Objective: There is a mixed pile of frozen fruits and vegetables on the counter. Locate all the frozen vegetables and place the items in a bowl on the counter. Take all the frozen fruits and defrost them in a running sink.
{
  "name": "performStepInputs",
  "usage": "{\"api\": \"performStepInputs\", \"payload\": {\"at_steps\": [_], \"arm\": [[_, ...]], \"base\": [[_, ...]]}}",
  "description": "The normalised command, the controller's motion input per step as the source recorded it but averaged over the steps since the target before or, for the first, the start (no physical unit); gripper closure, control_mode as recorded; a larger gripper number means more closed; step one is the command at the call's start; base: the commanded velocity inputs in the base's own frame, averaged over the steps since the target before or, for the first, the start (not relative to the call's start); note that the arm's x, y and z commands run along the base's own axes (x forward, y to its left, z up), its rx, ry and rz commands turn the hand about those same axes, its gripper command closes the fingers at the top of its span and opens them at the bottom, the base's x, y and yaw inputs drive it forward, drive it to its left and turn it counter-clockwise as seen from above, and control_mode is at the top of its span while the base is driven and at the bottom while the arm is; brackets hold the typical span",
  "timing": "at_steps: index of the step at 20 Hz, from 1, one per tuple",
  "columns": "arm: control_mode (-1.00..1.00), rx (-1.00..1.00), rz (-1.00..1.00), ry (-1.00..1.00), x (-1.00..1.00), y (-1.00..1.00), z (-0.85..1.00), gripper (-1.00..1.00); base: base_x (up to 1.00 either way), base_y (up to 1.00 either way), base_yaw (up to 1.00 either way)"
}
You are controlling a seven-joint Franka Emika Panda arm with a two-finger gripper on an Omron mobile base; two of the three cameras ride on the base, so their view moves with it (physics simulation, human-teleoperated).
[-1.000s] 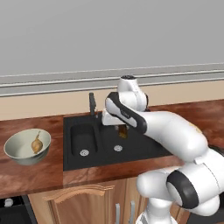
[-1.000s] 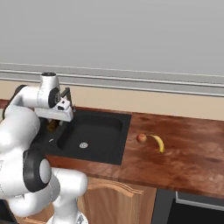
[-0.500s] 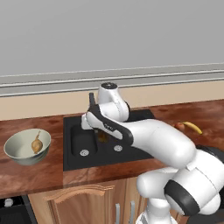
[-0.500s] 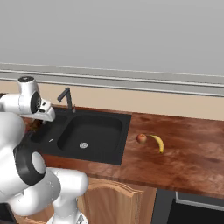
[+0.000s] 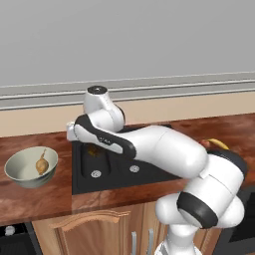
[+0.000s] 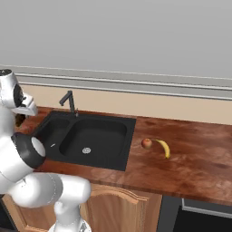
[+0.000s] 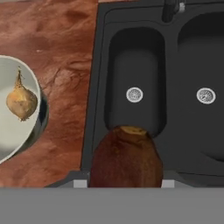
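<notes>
The gripper (image 7: 124, 181) is pinching the dark olive-brown lump (image 7: 125, 158), which sits at the bottom centre of the hand view, hanging over the near rim of the narrow basin of the black sink (image 7: 135, 65). The pale bowl (image 7: 17, 127) lies at that view's left edge with the tan bulb (image 7: 21, 102) already in it — a strip of reddish-brown desk (image 7: 65, 87) separates bowl from sink.

My worry is an early release: let go here and the lump would fall into the basin or roll along the desk rather than land in the bowl. If it comes in low, it might also clip the bowl's rim or knock the bulb.

The hand view gives the grasp and both silver drains from above, yet nothing of the fruit. The right base view has the red apple (image 6: 146, 143) and yellow banana (image 6: 164, 148) lying just beside each other at centre right, just right of the sink. The left base view sets the bowl at lower left and the arm reaching over the sink's left side.
</notes>
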Motion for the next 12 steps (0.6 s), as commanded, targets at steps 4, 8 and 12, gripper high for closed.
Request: {"api": "performStepInputs", "payload": {"at_steps": [4, 8, 12], "arm": [[-1.0, -0.02, -0.01, 0.0, 0.09, 0.88, 0.23, 1.0], [-1.0, -0.02, -0.03, 0.0, 0.12, 0.9, 0.06, 1.0], [-1.0, -0.01, -0.04, 0.0, 0.15, 0.89, 0.0, 1.0]], "base": [[0.0, 0.0, 0.0], [0.0, 0.0, 0.0], [0.0, 0.0, 0.0]]}}
